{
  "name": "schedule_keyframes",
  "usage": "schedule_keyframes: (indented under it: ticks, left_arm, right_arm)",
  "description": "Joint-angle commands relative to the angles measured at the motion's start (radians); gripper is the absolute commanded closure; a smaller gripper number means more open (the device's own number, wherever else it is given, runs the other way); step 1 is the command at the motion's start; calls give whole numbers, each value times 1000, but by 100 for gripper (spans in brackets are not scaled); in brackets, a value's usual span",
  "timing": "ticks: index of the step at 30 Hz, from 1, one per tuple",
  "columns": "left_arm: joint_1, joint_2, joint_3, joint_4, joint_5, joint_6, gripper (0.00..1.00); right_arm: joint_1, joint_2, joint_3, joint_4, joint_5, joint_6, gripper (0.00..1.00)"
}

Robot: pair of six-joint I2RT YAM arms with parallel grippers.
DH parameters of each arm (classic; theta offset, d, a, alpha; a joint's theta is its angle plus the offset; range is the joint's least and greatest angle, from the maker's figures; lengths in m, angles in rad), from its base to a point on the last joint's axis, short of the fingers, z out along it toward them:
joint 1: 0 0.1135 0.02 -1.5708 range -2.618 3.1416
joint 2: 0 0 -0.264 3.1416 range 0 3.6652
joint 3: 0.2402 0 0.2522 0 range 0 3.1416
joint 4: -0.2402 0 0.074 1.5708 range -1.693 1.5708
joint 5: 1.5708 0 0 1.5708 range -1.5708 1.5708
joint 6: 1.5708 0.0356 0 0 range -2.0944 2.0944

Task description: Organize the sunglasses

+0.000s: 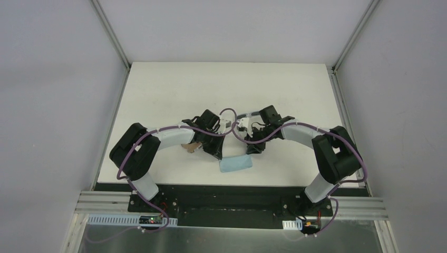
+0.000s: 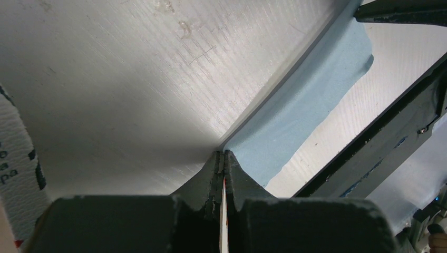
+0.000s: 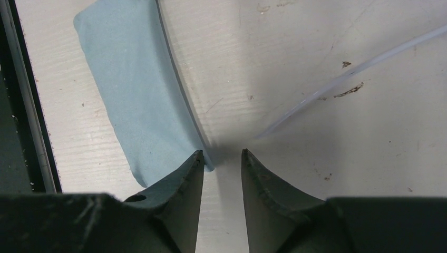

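A slim pale temple arm of the sunglasses (image 3: 348,71) slants across the white surface, ending just beyond my right gripper (image 3: 222,153); the lenses are hidden. That gripper is open, with a bit of cloth between its fingertips, and its left finger overlaps the corner of the light blue cloth (image 3: 137,89). My left gripper (image 2: 224,154) is shut on another corner of the cloth. The case's printed side (image 2: 16,174) shows at the left edge. From above, both grippers (image 1: 217,153) (image 1: 256,148) meet mid-table over the cloth (image 1: 235,164).
A tan and white part of the case (image 1: 191,146) pokes out under the left forearm. The white table top fills most of the left wrist view and lies under the cloth (image 2: 311,100). The table's near black edge (image 1: 211,190) lies just in front of the cloth.
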Motion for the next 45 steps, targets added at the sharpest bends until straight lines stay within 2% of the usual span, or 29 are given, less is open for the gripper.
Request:
schedule_keyframes:
  ticks: [1, 12, 24, 41, 45]
  left_arm:
    - [3, -6, -2, -6, -15, 19, 100]
    - [3, 3, 3, -9, -9, 19, 100]
    - [3, 6, -6, -10, -19, 31, 100]
    - [3, 1, -9, -11, -19, 34, 100]
    - [3, -1, -11, -11, -21, 34, 100]
  right_arm:
    - [5, 17, 3, 5, 12, -13, 65]
    - [5, 9, -7, -3, 7, -35, 67]
    - [-15, -21, 51, -124, -96, -123, 66]
    - [-21, -25, 88, -105, -112, -76, 65]
    - [-20, -15, 79, -131, -124, -99, 61]
